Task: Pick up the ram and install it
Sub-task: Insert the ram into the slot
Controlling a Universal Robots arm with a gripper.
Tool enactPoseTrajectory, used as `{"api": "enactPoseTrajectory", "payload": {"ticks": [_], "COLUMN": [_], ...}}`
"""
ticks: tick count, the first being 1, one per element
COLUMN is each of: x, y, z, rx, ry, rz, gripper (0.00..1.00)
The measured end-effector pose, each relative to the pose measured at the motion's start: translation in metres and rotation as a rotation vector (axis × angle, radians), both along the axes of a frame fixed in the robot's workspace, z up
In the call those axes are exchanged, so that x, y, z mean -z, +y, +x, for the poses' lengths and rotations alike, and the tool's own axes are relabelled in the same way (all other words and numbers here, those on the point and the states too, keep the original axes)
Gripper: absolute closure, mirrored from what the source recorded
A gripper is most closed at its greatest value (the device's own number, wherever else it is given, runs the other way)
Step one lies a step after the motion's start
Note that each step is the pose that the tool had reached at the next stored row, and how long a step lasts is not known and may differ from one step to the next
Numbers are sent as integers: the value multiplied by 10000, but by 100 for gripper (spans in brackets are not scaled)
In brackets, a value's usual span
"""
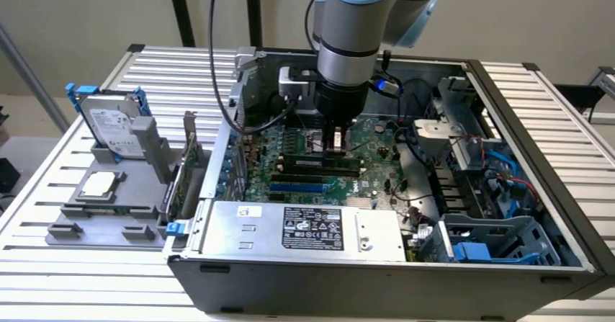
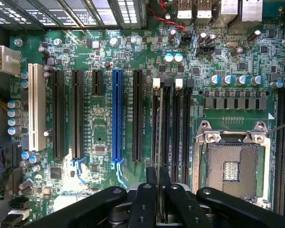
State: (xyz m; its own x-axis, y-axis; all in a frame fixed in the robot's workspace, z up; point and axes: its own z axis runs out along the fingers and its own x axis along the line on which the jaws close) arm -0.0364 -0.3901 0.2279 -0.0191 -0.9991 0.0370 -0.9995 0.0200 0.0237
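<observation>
My gripper (image 1: 336, 146) reaches down into the open computer case (image 1: 538, 192), just above the motherboard (image 2: 99, 57). It is shut on the ram (image 2: 160, 142), which the wrist view shows edge-on as a thin strip between the two black fingers (image 2: 145, 199). The ram stands upright and runs lengthwise along the dark memory slots (image 2: 173, 133), in line with the slot that has a white latch (image 2: 156, 83). I cannot tell whether its lower edge touches the slot. In the exterior view most of the ram shows in front of the fingers.
An open processor socket (image 2: 230, 168) lies beside the memory slots, with black and blue expansion slots (image 2: 117, 118) on their other side. Outside the case, a grey fixture (image 1: 106, 217) holds a hard drive with blue rails (image 1: 108, 124) and a square silver chip (image 1: 99, 185). The power supply (image 1: 298, 228) fills the left and middle of the case's front.
</observation>
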Motion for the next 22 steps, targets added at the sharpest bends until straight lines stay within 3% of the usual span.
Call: {"api": "enactPoseTrajectory", "payload": {"ticks": [22], "x": [7], "y": [-2], "z": [4], "rx": [-198], "ry": [23], "rz": [-17], "gripper": [86]}}
